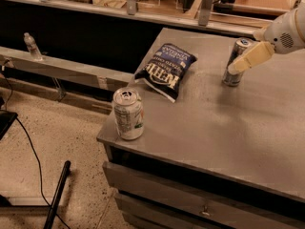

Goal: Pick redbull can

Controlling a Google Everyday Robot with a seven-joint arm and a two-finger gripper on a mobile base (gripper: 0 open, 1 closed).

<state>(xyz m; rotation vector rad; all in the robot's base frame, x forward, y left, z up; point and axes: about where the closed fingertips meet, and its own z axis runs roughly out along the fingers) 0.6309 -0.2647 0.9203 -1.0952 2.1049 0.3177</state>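
Observation:
The redbull can (237, 50) is a tall, slim blue and silver can. It stands upright at the far right of the grey table (224, 128). My gripper (238, 66) comes in from the right edge of the view on a white arm. Its tan tip lies across the front of the can's middle, at the can's height. Whether it touches the can does not show.
A shorter pale can (127, 113) stands at the table's near left corner. A dark blue chip bag (165, 69) lies between the two cans. A small bottle (31, 46) stands on a low ledge to the left. A cable and a black pole are on the floor.

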